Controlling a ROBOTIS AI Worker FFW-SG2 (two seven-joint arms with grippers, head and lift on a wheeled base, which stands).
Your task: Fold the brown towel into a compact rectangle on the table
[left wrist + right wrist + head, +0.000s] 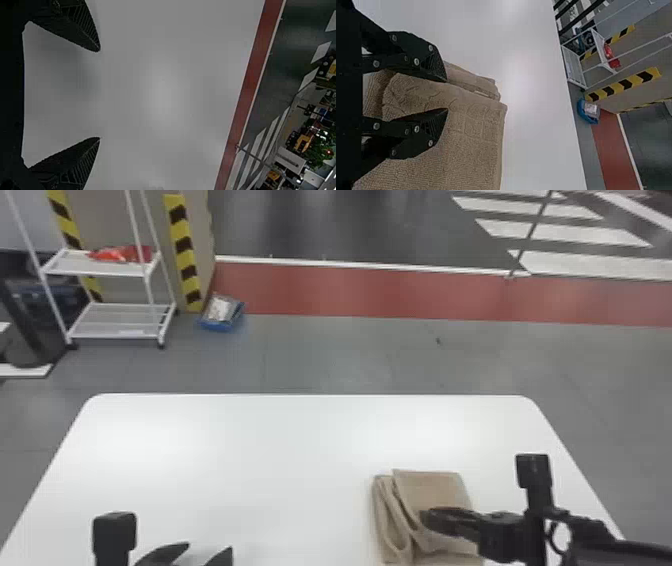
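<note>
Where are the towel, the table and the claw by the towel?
Towel (pixel 431 488), head view: its folded top.
Table (pixel 250 450), head view: its bare top.
Right gripper (pixel 447 95), right wrist view: midway between its fingertips.

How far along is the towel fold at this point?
Mostly done, it seems: the brown towel is already doubled into a small layered bundle on the table. In hand: the right gripper is at the towel with its fingers apart; the left gripper is open and empty. Left, probably: flattening and squaring the loose, bulging layers along the towel's left side.
</note>
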